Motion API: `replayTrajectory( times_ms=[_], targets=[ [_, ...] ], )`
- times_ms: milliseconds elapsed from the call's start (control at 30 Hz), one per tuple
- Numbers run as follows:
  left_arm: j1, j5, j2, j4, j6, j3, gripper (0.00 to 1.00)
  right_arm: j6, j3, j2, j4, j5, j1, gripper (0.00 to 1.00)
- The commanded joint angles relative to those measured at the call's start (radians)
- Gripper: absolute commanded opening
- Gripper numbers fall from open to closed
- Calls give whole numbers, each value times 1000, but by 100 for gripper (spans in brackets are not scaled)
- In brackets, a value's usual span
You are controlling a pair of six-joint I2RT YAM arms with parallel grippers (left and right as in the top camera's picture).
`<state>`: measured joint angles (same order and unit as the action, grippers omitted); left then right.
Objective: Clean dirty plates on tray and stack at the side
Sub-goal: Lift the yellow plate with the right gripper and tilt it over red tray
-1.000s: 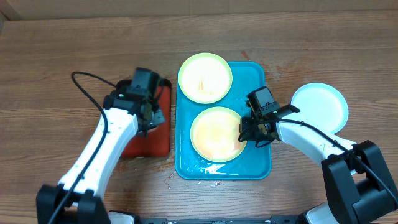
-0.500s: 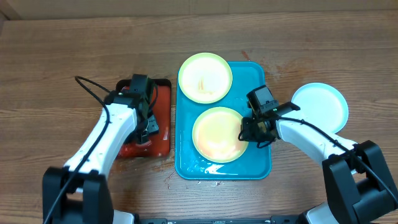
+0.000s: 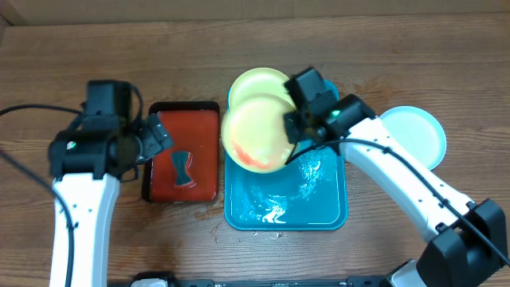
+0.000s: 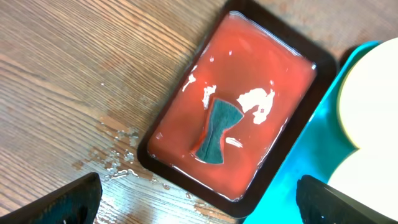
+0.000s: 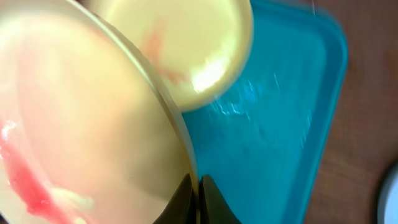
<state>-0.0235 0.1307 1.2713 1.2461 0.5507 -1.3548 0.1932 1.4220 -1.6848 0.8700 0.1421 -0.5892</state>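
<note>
- at the far left, the left gripper (image 3: pixel 154 137) hangs over the table (image 3: pixel 80 48) just beside the black-rimmed red tray (image 3: pixel 185 104), jaws spread wide and holding nothing; its fingers (image 4: pixel 68 202) frame the wrist view with that tray between them
- the sponge (image 4: pixel 216 130) lies flat in the wet middle of the red tray; it looks thin and soaked, so a grab from above could close on the tray floor or skid off it, and the red tray may slide on the splashed wood
- over the left part of the turquoise tray (image 3: pixel 331 207), the smeared plate (image 3: pixel 253 131) is up in the air and tilted, pinched only at its rim by the right gripper (image 5: pixel 194 193), jaws narrow on the edge; a wet rim held at one spot could let it swing or slip out, more so once a sponge pushes on it
- the red smear near its low edge could run or drip
- just behind, the second plate (image 3: pixel 256 80) sits at the tray's far left corner with its edge over the rim; a swing of the smeared plate could knock it off
- far right, the third plate (image 3: pixel 414 135) rests on the table beside the tray, well apart from the others
</note>
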Motion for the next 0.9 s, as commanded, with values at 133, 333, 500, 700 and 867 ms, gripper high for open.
replayTrajectory(
  times_ms=[133,333,500,700,867],
  targets=[
    [-14,-58,-88,29,6,-24,100,-87,32,-5,-241,103,-166,4],
    [-16,-61,-122,42,2,-23,100,-93,32,-61,-374,358,-294,4],
    [-16,-53,-119,64,2,-23,100,-94,32,-58,-439,553,-372,4],
    [-15,-53,-119,66,3,-23,100,-144,32,-56,-444,695,-451,4],
    [-15,-53,-119,66,3,-23,100,-150,32,-56,-454,772,-497,4]
  ],
)
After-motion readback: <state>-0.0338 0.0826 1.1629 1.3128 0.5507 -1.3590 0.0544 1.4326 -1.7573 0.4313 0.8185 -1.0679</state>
